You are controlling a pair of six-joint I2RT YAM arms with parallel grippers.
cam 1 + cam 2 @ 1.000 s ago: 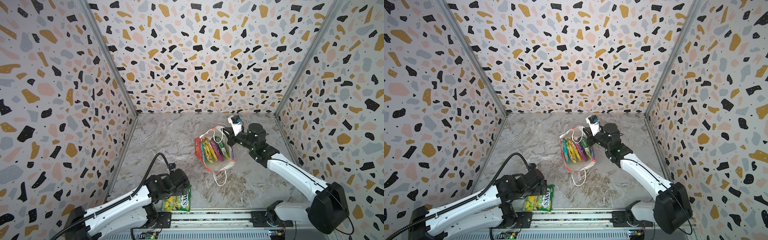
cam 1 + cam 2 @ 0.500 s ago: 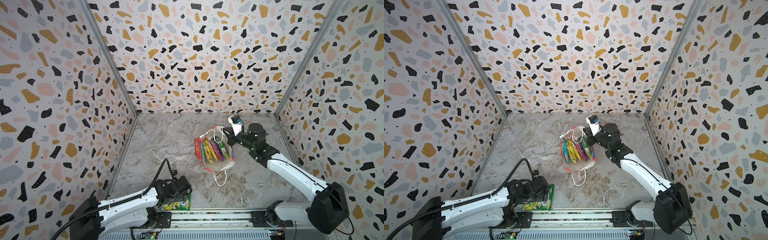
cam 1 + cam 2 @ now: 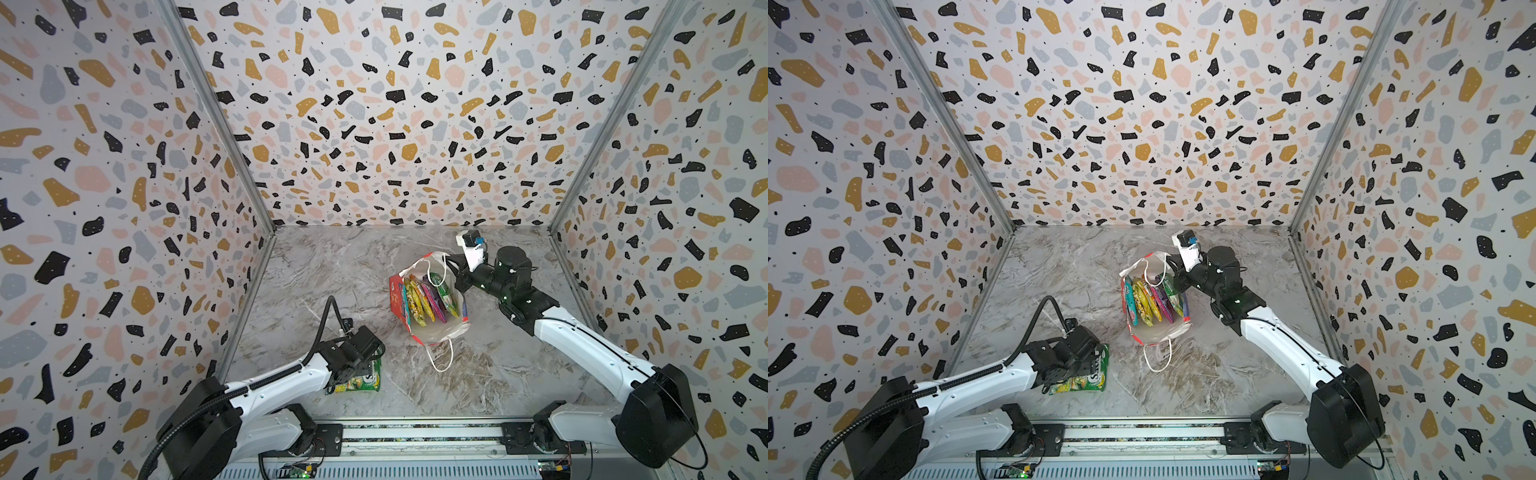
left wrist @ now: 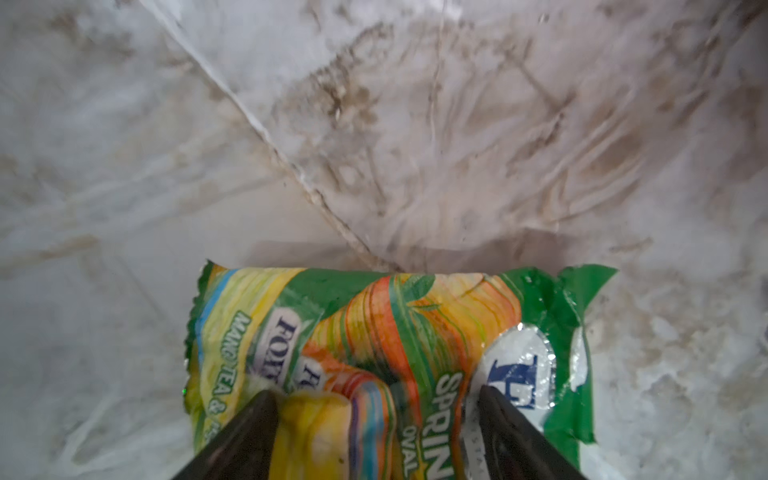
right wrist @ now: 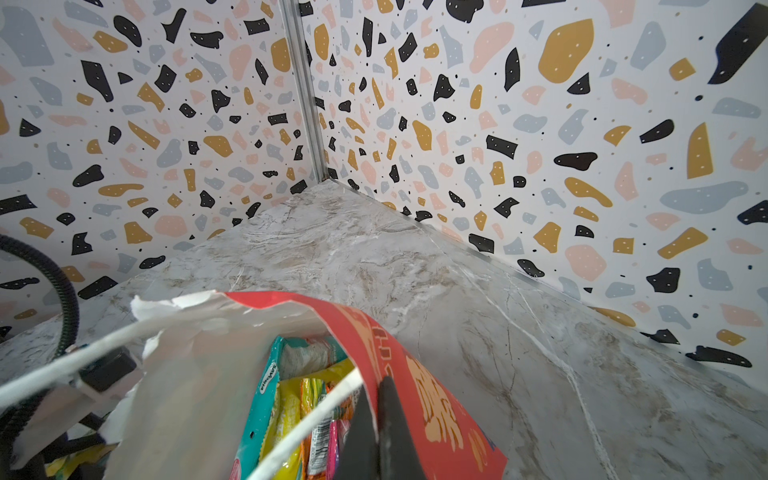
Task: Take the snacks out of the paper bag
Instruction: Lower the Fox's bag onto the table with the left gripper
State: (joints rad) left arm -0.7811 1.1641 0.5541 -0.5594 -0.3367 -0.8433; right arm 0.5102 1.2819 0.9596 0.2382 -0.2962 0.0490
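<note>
Top views: the bag (image 3: 436, 332) stands open right of the desk's (image 3: 332, 266) centre, snacks (image 3: 428, 297) on edge inside. One green-yellow packet (image 3: 365, 380) lies flat near the front edge, under the left gripper (image 3: 363, 357).
Left wrist: jaws apart, over the packet (image 4: 374, 316).
Right wrist: the right gripper (image 5: 376, 386) is pinched together on the bag's red wall (image 5: 432, 399).

The right claw (image 5: 376, 388) pinches the rim of the paper bag (image 5: 440, 407), arm outstretched; the left claw (image 4: 374, 392), jaws parted, hangs low, well apart from that bag.
</note>
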